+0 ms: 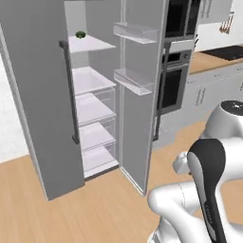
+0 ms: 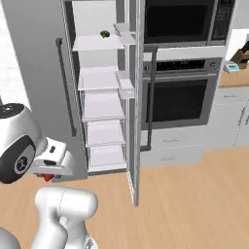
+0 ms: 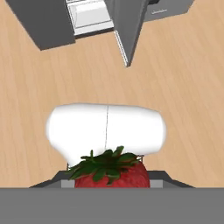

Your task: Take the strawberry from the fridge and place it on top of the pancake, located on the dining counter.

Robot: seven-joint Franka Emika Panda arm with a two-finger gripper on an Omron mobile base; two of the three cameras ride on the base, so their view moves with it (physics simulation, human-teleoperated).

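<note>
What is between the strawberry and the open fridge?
In the hand view, a stretch of wood floor lies between the strawberry in the jaws and the fridge.

Landmark is the fridge point(image 1: 71, 109), standing on the wood floor point(image 1: 95, 209) with its right door point(image 1: 142, 95) swung open toward the robot and its left door point(image 1: 35, 95) shut. Inside the fridge, a small broccoli-like item point(image 1: 80, 34) sits on the upper shelf point(image 1: 90, 43); more shelves and drawers point(image 1: 97, 137) are stacked below it. Door bins point(image 1: 135, 32) hang on the inner face of the open door. Right of the fridge stands a wall oven point(image 2: 177, 99) with a microwave point(image 2: 180, 22) above it; further right, a wall counter point(image 2: 236, 78). Well in front of the fridge, high over the floor, the strawberry point(image 3: 111, 173) sits between the gripper point(image 3: 111, 181) fingers.
</note>
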